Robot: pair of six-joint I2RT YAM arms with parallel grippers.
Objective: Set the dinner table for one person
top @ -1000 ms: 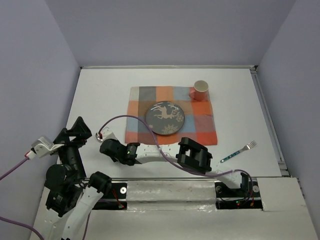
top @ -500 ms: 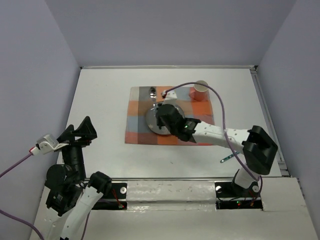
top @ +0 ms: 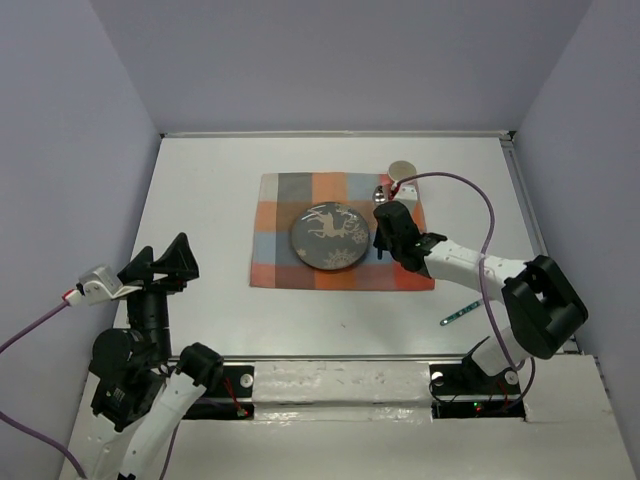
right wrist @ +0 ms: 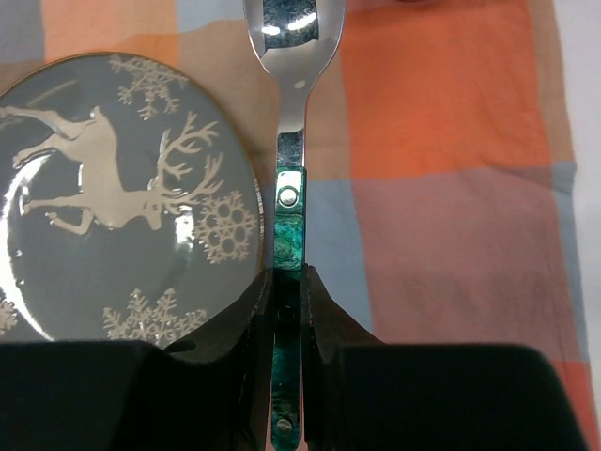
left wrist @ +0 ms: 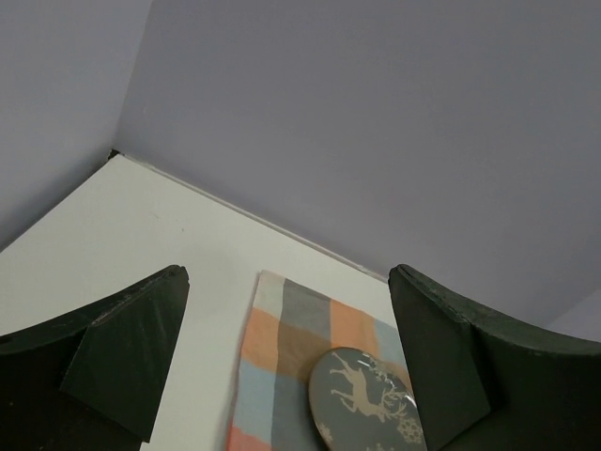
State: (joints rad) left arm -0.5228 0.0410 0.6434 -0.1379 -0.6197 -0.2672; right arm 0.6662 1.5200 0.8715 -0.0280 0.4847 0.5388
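My right gripper (top: 384,218) is shut on the green handle of a spoon (right wrist: 289,230). The spoon's steel bowl (top: 380,192) points to the far side. The spoon lies along the right rim of the grey reindeer plate (top: 330,236), over the checked cloth (top: 285,205). Whether it touches the cloth I cannot tell. The plate (right wrist: 113,188) and the cloth (right wrist: 441,141) fill the right wrist view. An orange cup (top: 402,172) stands at the cloth's far right corner. My left gripper (top: 160,265) is open, empty and raised over the white dinner table (top: 200,190) at the near left.
The green handle of a fork (top: 455,317) lies on the table to the right of the cloth, its tines behind my right arm. A purple cable (top: 470,190) loops over the cup's side. The left wrist view shows the plate (left wrist: 362,399) and the cloth (left wrist: 282,348) between the fingers (left wrist: 122,348).
My right arm has swung from the near left of the table, across the plate, to the plate's right side, carrying the spoon. My left gripper has shifted slightly.
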